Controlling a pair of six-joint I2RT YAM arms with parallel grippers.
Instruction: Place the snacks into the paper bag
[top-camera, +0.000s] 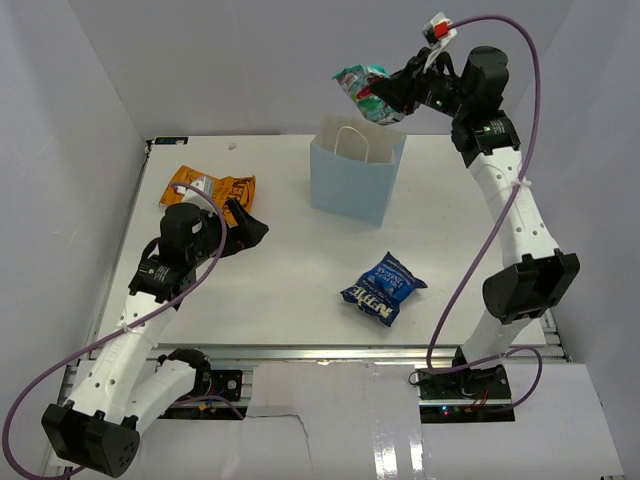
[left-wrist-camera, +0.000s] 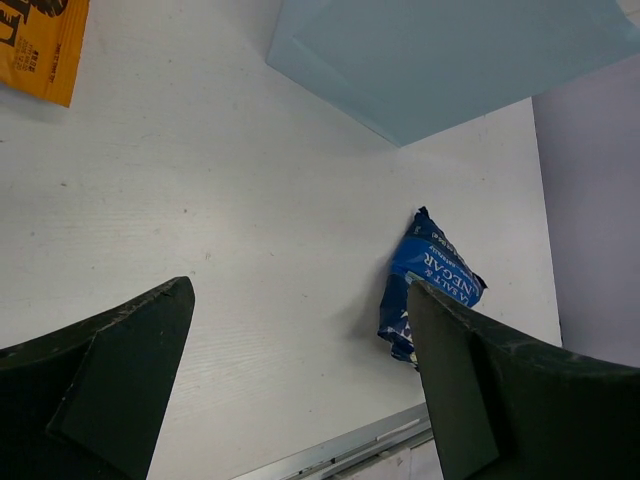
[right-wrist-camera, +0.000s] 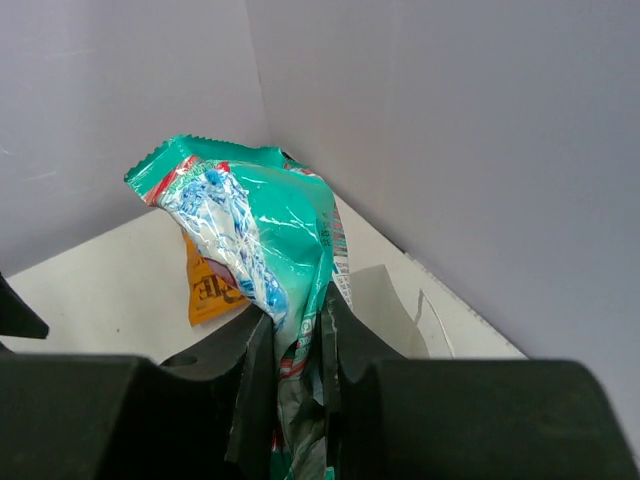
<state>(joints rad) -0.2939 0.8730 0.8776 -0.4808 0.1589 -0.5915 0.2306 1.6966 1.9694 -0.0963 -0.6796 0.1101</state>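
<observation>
The light blue paper bag (top-camera: 354, 172) stands upright at the table's back centre, its mouth open; its side shows in the left wrist view (left-wrist-camera: 450, 55). My right gripper (top-camera: 388, 100) is shut on the teal-white pouch (top-camera: 362, 90) and holds it in the air above the bag's right rim; the pouch fills the right wrist view (right-wrist-camera: 255, 230). The blue chip bag (top-camera: 383, 288) lies at the front centre, also in the left wrist view (left-wrist-camera: 428, 280). The orange chip bag (top-camera: 210, 188) lies at the back left. My left gripper (top-camera: 250, 232) is open and empty beside the orange bag.
White walls close in the table on the left, back and right. A metal rail runs along the front edge (top-camera: 330, 352). The other snack packets are out of view.
</observation>
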